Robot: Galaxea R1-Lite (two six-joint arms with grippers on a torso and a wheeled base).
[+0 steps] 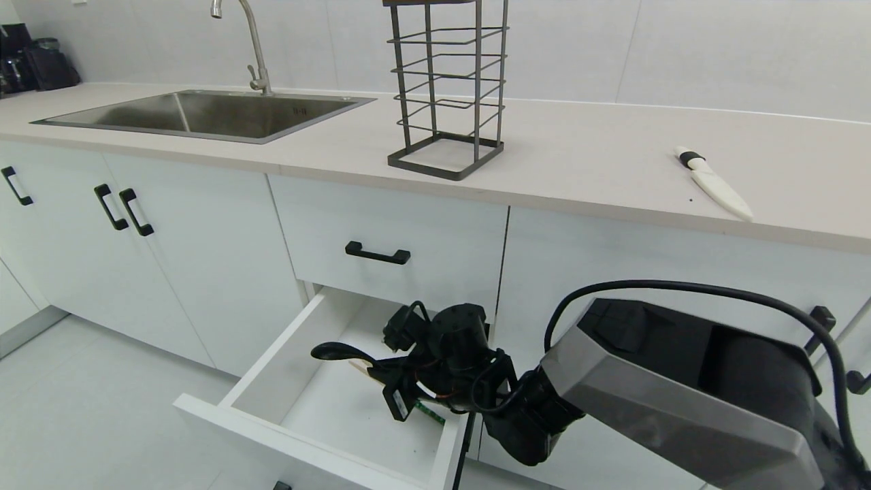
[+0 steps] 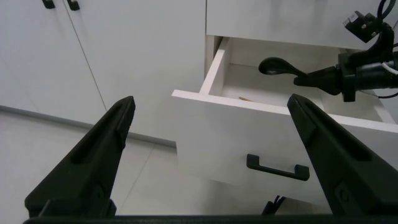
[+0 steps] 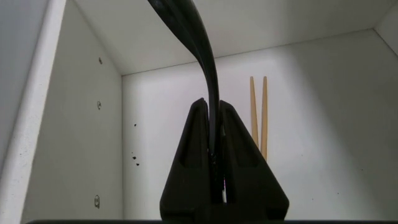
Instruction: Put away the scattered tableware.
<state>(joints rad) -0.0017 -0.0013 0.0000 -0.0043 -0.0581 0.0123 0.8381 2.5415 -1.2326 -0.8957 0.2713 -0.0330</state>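
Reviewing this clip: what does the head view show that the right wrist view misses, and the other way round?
Head view only: the knife on the countertop, the wire rack and the sink. Right wrist view only: two chopsticks seen plainly, side by side on the drawer floor, with dark specks nearby. Both: the right claw shut on the black spoon by its handle, over the open drawer.
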